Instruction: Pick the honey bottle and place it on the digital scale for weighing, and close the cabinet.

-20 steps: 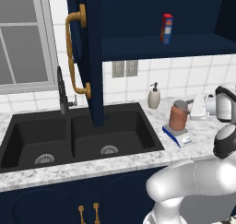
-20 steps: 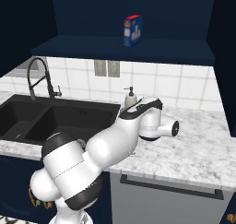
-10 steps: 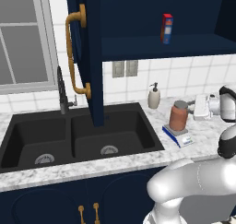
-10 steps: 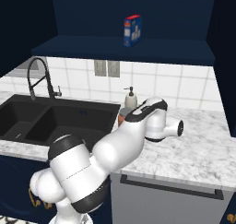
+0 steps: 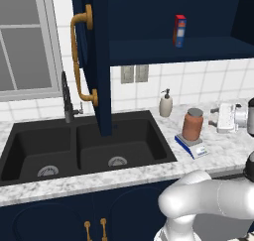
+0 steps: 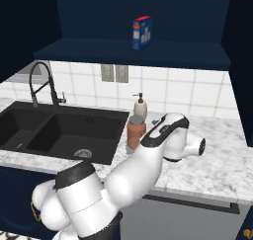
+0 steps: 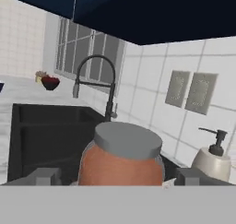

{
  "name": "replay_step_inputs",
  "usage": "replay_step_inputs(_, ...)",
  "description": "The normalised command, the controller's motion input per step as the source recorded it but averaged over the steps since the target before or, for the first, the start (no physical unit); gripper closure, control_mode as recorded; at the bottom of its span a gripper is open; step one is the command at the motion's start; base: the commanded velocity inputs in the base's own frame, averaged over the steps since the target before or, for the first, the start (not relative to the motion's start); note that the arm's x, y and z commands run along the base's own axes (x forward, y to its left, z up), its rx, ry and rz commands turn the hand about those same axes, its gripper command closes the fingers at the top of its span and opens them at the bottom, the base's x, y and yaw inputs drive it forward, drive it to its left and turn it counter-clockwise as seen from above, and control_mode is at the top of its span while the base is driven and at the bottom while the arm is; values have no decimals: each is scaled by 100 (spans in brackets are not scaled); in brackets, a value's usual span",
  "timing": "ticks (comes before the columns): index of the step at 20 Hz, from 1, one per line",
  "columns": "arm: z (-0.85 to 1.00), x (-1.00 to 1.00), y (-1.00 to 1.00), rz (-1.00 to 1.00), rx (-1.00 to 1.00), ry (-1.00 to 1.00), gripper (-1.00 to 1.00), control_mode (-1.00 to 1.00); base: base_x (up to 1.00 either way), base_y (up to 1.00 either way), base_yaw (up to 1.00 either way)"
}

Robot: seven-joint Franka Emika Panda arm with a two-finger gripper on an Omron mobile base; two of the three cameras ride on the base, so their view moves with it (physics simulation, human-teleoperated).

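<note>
The stout, glossy reddish-brown honey bottle (image 5: 192,125) with its matte grey round cap stands on the flat grey-topped, blue-based digital scale (image 5: 191,146) on speckled marble. The gripper (image 5: 215,117) has drawn back, fingers spread and released. The navy panelled cabinet door (image 5: 94,56) hangs open.

Colours and patterns – kitchen counter
Honey bottle (image 5: 192,126) is coloured reddish-brown with grey cap; digital scale (image 5: 192,147) blue-and-white; cabinet (image 5: 97,51) navy with brass handle (image 5: 81,61); sink (image 5: 84,149) black; counter (image 5: 218,153) grey-white marbled; soap dispenser (image 5: 165,104) cream – box (image 5: 179,30) red-and-blue.
</note>
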Motion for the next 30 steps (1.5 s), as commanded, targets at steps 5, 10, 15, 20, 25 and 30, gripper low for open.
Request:
replay_step_inputs(5, 36, -60, -46, -7, 23, -28, -100, -100, 0, 0, 0)
replay_step_inputs(10, 58, -39, -37, -1, 42, -49, -100, -100, 0, 0, 0)
replay_step_inputs(15, 54, -22, -44, 0, 37, -54, -100, -100, 0, 0, 0)
replay_step_inputs(20, 31, -9, -80, 0, 33, -23, -100, -100, 0, 0, 0)
replay_step_inputs(25, 29, -36, -100, -1, 24, -27, -100, -100, 0, 0, 0)
replay_step_inputs(30, 24, -27, -92, 0, 18, 1, -100, -100, 0, 0, 0)
